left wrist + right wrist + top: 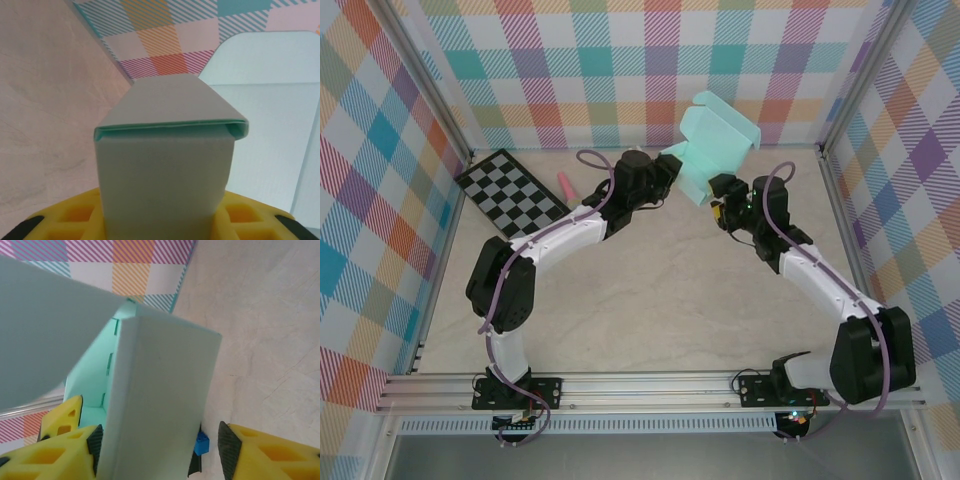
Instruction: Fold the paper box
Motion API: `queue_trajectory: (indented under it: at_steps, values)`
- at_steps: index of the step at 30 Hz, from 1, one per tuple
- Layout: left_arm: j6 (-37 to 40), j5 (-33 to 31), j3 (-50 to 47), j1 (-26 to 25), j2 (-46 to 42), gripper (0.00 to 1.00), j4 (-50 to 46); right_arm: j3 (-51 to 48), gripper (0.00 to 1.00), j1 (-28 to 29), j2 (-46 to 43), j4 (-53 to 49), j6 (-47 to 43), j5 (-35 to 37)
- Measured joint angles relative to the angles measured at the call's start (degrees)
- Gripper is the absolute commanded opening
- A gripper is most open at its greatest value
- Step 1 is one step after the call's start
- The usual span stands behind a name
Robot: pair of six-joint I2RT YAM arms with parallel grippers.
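Observation:
The paper box (715, 145), pale mint card with one flap sticking up, hangs above the far middle of the table between my two arms. My left gripper (670, 165) holds its left side. In the left wrist view a folded double wall of the paper box (165, 170) fills the gap between the yellow fingers (70, 220) of my left gripper (162, 222). My right gripper (722, 200) is at the right side of the box. In the right wrist view my right gripper (160, 447) straddles a box wall (160, 390): the left pad (95, 447) lies against it and the right pad (227, 447) stands apart.
A checkerboard (512, 192) lies at the far left with a pink object (565, 184) beside it. A tiny blue cube (201, 445) shows just behind the box wall. Plaid walls and aluminium posts (840, 190) enclose the table; the near half is bare tabletop (650, 310).

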Motion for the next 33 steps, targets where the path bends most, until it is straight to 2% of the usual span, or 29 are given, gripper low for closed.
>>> queue_trajectory:
  at_steps: [2, 9, 15, 21, 33]
  values:
    - [-0.52, 0.04, -0.11, 0.33, 0.00, 0.33, 0.90, -0.31, 0.71, 0.15, -2.71, -1.01, -1.09, 0.26]
    - [-7.37, 1.31, -1.70, 1.73, -0.02, 0.33, 2.82, -2.19, 0.72, 1.44, -10.32, -0.44, -1.36, 1.31]
    - [-13.51, 3.23, -1.92, 1.88, -0.02, 0.33, 4.26, -6.88, 0.72, 4.07, -8.55, 5.25, 3.74, 3.30]
    - [-14.62, 3.10, -2.10, 2.01, -0.22, 0.33, 4.35, -8.39, 0.71, 4.48, -5.55, 11.72, 7.06, 4.13]
    - [-15.45, 3.21, -2.78, 2.08, -1.31, 0.33, 4.48, -8.39, 0.70, 5.11, -7.02, 14.25, 7.63, 5.79]
